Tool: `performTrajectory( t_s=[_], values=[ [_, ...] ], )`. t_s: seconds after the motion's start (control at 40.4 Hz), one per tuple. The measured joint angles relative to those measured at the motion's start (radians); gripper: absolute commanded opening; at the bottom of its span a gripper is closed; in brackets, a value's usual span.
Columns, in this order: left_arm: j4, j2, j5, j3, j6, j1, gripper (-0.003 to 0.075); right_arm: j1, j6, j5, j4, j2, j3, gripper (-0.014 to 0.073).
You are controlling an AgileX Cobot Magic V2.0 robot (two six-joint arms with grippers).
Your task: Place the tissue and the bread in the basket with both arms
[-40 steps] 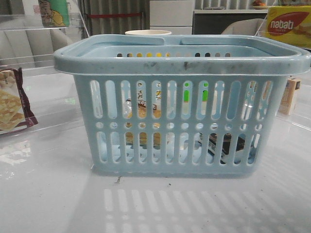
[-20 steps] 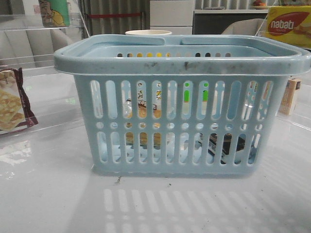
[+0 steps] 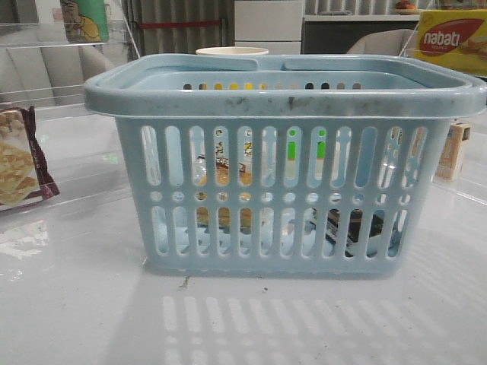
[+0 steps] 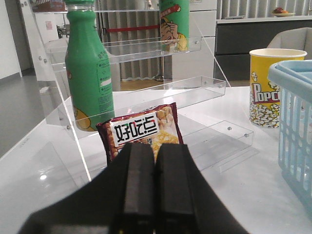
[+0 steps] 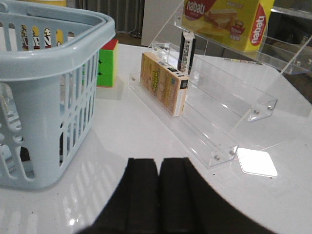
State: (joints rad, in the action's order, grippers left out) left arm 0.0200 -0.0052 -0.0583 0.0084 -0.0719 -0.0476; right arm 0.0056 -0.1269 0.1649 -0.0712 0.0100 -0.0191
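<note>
The light-blue basket stands in the middle of the table. Through its front slots I see the golden-brown bread lying inside on the left. The black tissue packet lies on the basket floor to the right. Neither gripper shows in the front view. In the left wrist view my left gripper is shut and empty, low over the table, with the basket off to one side. In the right wrist view my right gripper is shut and empty, beside the basket.
A maroon-edged cracker bag, a green bottle on a clear acrylic shelf and a yellow popcorn cup are near the left gripper. A coloured cube, a small box and a clear rack with a yellow Nabati box are near the right.
</note>
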Motion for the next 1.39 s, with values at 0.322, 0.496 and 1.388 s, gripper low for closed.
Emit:
performTrajectory(
  t_s=[0.322, 0.496, 1.388],
  values=[
    [0.000, 0.000, 0.002, 0.000, 0.000, 0.000, 0.0091, -0.004, 0.000, -0.064, -0.023, 0.002, -0.011, 0.0055],
    [0.001, 0.000, 0.002, 0.000, 0.000, 0.000, 0.0091, -0.004, 0.000, -0.126, -0.023, 0.002, -0.011, 0.0055],
    [0.001, 0.000, 0.004, 0.000, 0.000, 0.000, 0.0091, -0.004, 0.094, -0.208, 0.045, 0.002, -0.011, 0.0055]
  ],
)
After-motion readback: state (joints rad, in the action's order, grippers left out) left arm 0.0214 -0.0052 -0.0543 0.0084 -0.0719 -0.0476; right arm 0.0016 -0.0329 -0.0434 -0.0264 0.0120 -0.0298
